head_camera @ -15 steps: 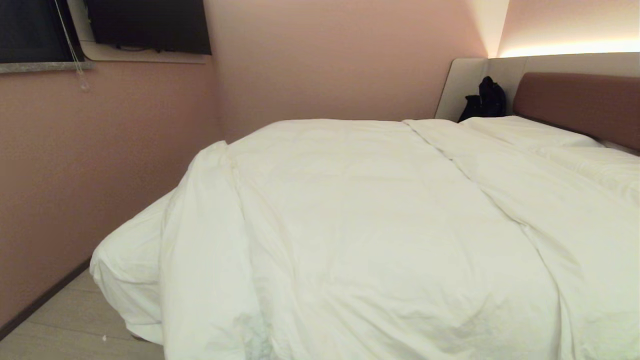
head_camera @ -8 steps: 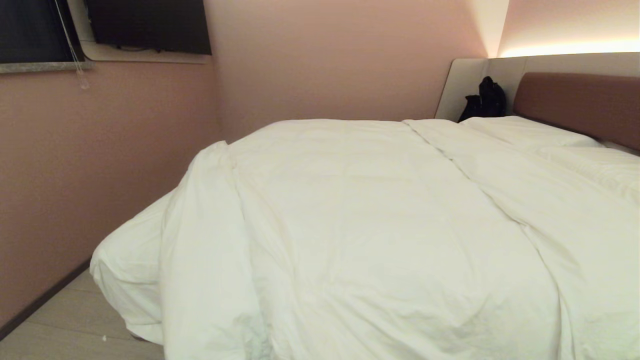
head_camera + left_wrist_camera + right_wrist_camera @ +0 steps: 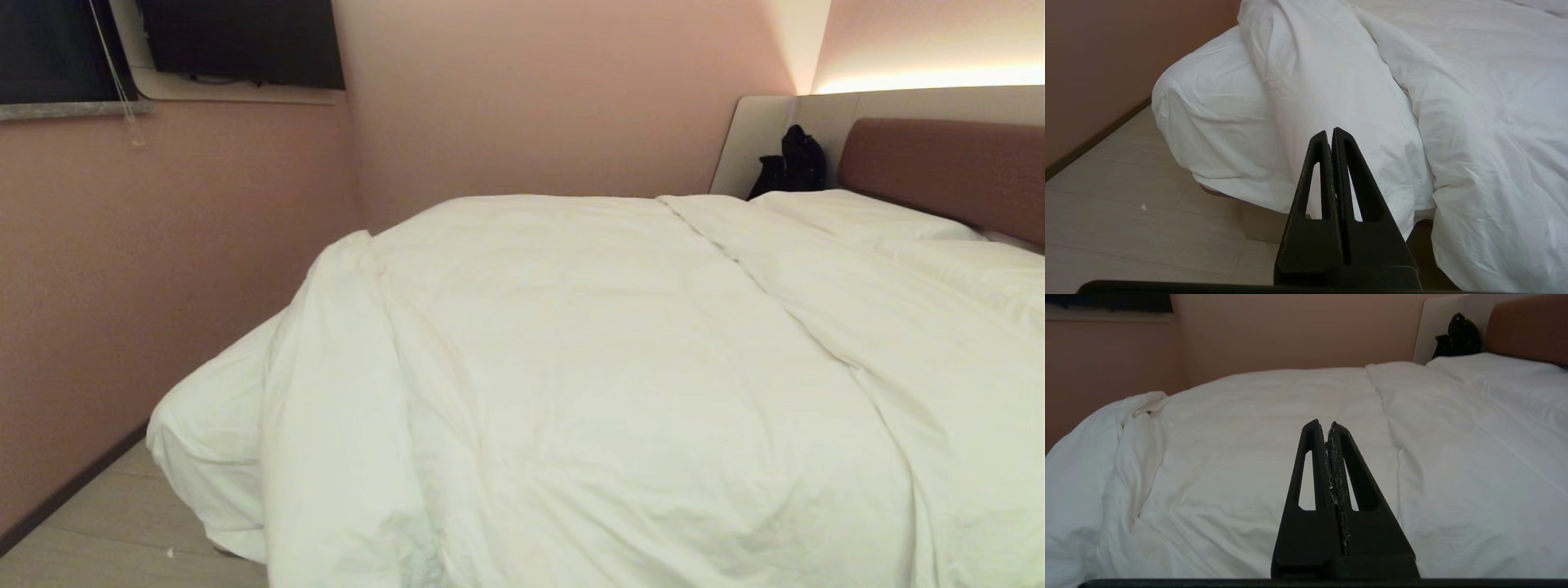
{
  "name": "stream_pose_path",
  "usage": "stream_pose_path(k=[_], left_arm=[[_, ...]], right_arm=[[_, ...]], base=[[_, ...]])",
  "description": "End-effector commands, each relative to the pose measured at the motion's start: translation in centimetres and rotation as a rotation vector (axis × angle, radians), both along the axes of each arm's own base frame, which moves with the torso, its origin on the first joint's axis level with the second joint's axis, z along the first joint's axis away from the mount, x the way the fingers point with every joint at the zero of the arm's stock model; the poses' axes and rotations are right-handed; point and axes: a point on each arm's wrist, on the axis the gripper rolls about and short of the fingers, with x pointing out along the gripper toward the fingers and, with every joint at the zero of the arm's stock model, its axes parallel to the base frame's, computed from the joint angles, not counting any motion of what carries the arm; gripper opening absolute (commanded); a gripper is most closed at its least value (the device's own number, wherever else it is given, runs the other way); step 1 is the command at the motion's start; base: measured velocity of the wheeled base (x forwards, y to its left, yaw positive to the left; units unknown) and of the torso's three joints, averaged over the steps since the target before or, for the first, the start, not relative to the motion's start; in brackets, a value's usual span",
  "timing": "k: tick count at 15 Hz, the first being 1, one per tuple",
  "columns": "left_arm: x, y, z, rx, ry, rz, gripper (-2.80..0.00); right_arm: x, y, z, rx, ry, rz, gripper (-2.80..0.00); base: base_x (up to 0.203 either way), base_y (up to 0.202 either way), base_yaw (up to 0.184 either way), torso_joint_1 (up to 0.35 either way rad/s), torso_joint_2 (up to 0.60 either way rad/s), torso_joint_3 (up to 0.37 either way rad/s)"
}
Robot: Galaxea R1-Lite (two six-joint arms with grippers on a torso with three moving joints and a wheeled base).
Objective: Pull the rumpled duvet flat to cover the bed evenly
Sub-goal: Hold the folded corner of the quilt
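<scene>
Nothing moved in head view vs earlier. Duvet (image 3: 620, 384) mostly spread over bed (image 3: 1257, 222), bunched near footboard corner. Left end effector (image 3: 1333, 134), right end effector (image 3: 1326, 426) closed, empty.

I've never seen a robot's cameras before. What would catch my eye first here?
A puffy white duvet fills nearly the whole head view, spread over the bed with a bunched fold at its left corner. A dark bag sits beside the reddish-brown headboard. Each wrist view shows a black hand, left and right, both shut and empty.
</scene>
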Motion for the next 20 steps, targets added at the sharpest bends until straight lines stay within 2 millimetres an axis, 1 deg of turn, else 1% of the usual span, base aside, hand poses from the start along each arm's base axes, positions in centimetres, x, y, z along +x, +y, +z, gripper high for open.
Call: stream_pose_path(k=[1,4,6,9,12,15,17,20], left_arm=[[0.0,0.0,0.0,-0.002,0.000,0.000,-2.80],[0.0,0.0,0.0,-0.002,0.000,0.000,-2.80],[0.0,0.0,0.0,-0.002,0.000,0.000,-2.80],[0.0,0.0,0.0,-0.002,0.000,0.000,-2.80],[0.0,0.0,0.0,0.000,0.000,0.000,-2.80],[0.0,0.0,0.0,0.001,0.000,0.000,-2.80],[0.0,0.0,0.0,0.000,0.000,0.000,-2.80],[0.0,0.0,0.0,0.001,0.000,0.000,-2.80]], right_arm=[[-1.6,0.0,-1.2,-0.027,-0.078,-0.019,-2.80],[-1.3,-0.1,-1.1,-0.029,-0.112,-0.040,-2.80],[-0.3,-0.1,-1.7,-0.057,-0.121,-0.050,-2.80],[1.6,-0.1,-3.3,-0.110,-0.130,-0.091,-2.80],[4.5,-0.1,-7.0,-0.158,-0.082,-0.111,-2.80],[5.9,-0.1,-9.7,-0.186,-0.032,-0.112,-2.80],[6.3,0.0,-11.0,-0.195,0.022,-0.097,-2.80],[6.5,0.0,-11.7,-0.192,0.092,-0.080,-2.80]], base=[[0.000,0.000,0.000,0.000,0.00,0.000],[0.000,0.000,0.000,0.000,0.00,0.000],[0.000,0.000,0.000,0.000,0.00,0.000],[0.000,0.000,0.000,0.000,0.00,0.000],[0.000,0.000,0.000,0.000,0.00,0.000],[0.000,0.000,0.000,0.000,0.00,0.000],[0.000,0.000,0.000,0.000,0.00,0.000],[0.000,0.000,0.000,0.000,0.00,0.000]])
